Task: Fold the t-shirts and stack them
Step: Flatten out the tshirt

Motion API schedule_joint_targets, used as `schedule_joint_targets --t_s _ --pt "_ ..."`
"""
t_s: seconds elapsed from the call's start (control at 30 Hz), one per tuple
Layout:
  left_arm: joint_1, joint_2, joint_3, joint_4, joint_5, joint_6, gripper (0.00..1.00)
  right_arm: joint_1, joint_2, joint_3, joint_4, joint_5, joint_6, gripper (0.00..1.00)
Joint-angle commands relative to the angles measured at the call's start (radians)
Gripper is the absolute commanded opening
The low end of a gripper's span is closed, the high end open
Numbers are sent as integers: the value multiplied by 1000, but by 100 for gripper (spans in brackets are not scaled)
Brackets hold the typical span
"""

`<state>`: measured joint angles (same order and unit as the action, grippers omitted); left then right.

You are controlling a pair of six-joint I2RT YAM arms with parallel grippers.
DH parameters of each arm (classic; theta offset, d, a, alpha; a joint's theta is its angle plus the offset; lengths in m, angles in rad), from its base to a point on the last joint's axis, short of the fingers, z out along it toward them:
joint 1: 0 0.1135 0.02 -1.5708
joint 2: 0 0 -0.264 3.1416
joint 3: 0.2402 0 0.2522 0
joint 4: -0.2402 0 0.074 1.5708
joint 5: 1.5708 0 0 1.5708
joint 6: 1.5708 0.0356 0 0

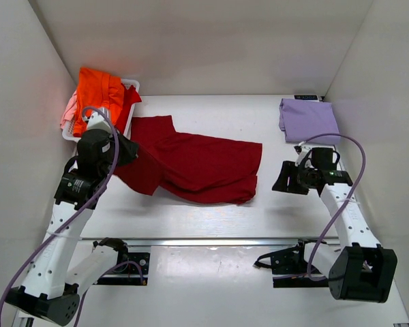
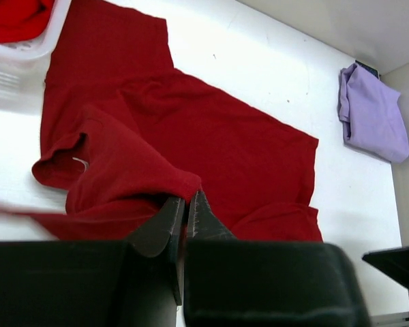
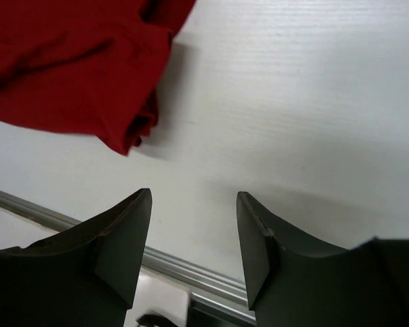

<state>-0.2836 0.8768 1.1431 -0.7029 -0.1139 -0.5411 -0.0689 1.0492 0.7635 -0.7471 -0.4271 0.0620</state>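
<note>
My left gripper (image 2: 188, 208) pinches the soft, wrinkly dark red shirt (image 2: 191, 129); my right gripper (image 3: 193, 204) (black, curved) stands open, empty, with the cloth up-left of it.

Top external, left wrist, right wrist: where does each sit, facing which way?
Top external: above and behind the robot, looking down; left arm and right arm show.
Left wrist: looks across the dark red t-shirt toward the lavender t-shirt; shut left end effector pinches red cloth.
Right wrist: looks down at the table; open right end effector shows.
Shared: dark red t-shirt, in all three.
</note>
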Motion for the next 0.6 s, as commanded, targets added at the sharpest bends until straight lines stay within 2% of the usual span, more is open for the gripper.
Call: schedule_joint_targets --t_s 0.0,0.13,0.3,0.43,0.57 --pt "3 -41 -23 36 28 -16 0 6 17 -81 269 -103 162 49" --pt "4 -44 -48 33 26 -17 0 8 106 -151 492 -209 300 44" --pt "3 -39 -72 49 43 -22 0 17 253 -174 707 -286 383 47" --pt "5 -41 -85 54 39 -23 0 21 343 -162 805 -315 417 48" --pt "9 -38 -89 51 40 -19 0 41 422 -124 802 -334 400 49"
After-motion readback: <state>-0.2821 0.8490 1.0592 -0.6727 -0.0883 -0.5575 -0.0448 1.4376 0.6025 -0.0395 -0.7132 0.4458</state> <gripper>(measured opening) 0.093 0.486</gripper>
